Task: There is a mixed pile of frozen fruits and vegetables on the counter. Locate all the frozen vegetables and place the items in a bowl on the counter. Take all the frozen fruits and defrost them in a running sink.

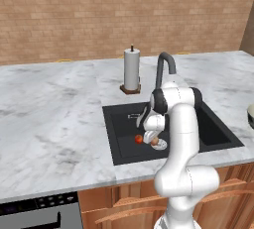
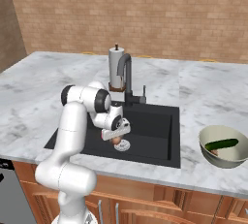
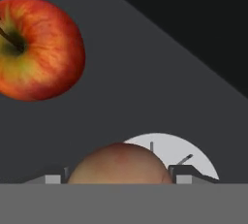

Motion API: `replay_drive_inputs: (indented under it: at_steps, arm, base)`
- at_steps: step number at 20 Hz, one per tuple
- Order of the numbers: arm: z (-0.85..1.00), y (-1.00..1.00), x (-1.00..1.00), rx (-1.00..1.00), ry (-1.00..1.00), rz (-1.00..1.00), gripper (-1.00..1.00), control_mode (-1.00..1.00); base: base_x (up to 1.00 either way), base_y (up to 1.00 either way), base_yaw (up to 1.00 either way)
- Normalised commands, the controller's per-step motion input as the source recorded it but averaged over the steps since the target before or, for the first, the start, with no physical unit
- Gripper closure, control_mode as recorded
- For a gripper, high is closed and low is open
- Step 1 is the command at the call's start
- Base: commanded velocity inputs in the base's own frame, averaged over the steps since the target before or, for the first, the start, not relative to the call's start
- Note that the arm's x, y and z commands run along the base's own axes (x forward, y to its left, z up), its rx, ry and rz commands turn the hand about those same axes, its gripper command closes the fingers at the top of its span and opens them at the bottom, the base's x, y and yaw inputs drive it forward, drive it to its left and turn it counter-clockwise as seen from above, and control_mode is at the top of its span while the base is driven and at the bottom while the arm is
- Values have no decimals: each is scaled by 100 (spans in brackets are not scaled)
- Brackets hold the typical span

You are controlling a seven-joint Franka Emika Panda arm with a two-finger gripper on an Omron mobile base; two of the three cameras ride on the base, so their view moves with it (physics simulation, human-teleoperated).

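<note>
Down low in the sink [image 1: 124,119], right over the drain [image 3: 191,157]. Gripper [image 2: 116,139] closed around the peach [image 3: 118,164], snug between both fingers. Apple [image 3: 38,48] already lying on the sink floor, just beside the drain. Cucumber [image 2: 221,144] resting in the bowl [image 2: 206,146], well off to the side of the sink. Best to just open slowly so the peach settles softly. Better not to bump the apple. No water coming from the faucet [image 1: 166,67] yet.
</note>
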Motion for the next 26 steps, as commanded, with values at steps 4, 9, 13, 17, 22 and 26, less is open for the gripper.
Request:
replay_drive_inputs:
  at_steps: [4, 9, 13, 17, 22, 26]
  arm:
    - [-9, 1, 8, 0, -2, 0, -100, -100]
    - [-8, 0, 10, 0, -2, -1, -100, -100]
    - [7, 0, 4, 0, 0, -2, -100, -100]
    - [25, 0, 0, 0, -1, -5, -100, -100]
    - [39, 0, -3, 0, -2, -7, -100, -100]
    - [32, 1, -3, 0, -1, -10, -100, -100]
  base:
    - [0, 0, 0]
    - [0, 0, 0]
    - [0, 0, 0]
    - [0, 0, 0]
    - [0, 0, 0]
    - [0, 0, 0]
